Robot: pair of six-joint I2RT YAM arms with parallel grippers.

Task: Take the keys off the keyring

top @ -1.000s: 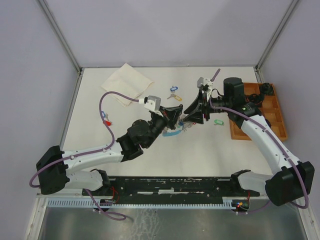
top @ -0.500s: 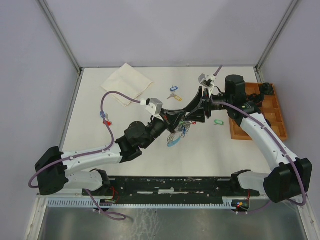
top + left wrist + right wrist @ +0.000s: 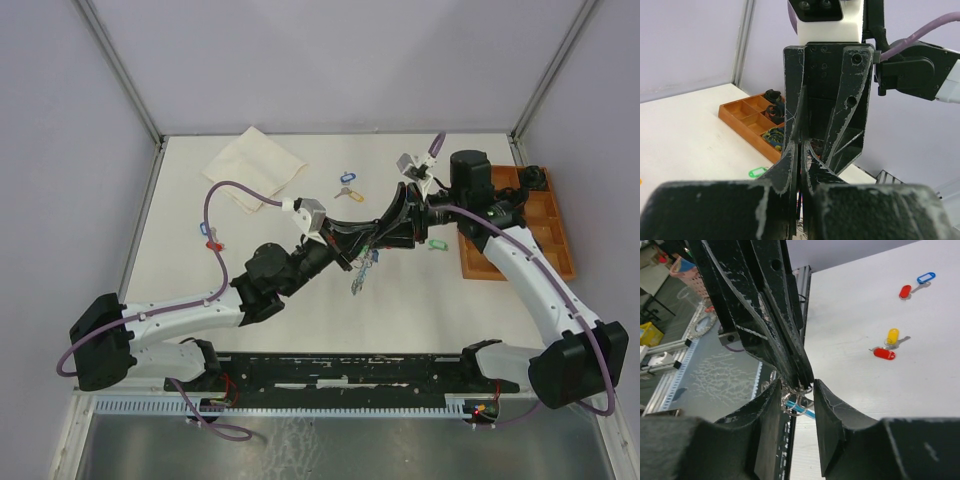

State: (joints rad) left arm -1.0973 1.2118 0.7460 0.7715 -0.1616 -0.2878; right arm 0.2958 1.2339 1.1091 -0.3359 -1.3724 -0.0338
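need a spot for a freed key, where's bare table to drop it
Bare table near the front edge, between the two forearms, and the back strip between cloth and tray. Crowded mid-table around the keyring and loose keys.

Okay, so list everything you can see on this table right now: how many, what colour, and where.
keyring: one, silver chain with light-blue band, hanging above mid-table from the left fingers
blue-tagged key: one, blue, far middle
yellow-tagged keys: two, yellow, one just nearer than the blue one, one under the left arm
red tag: one, red, beside the yellow one under the left arm
tagged keys: two, blue and red, left side
green tag: one, green, beside the tray
tray: one, orange-brown, right edge, dark bits inside
cloth: one, cream, far left
left fingers: black, shut on the keyring
right fingers: black, apart either side of the left fingertips
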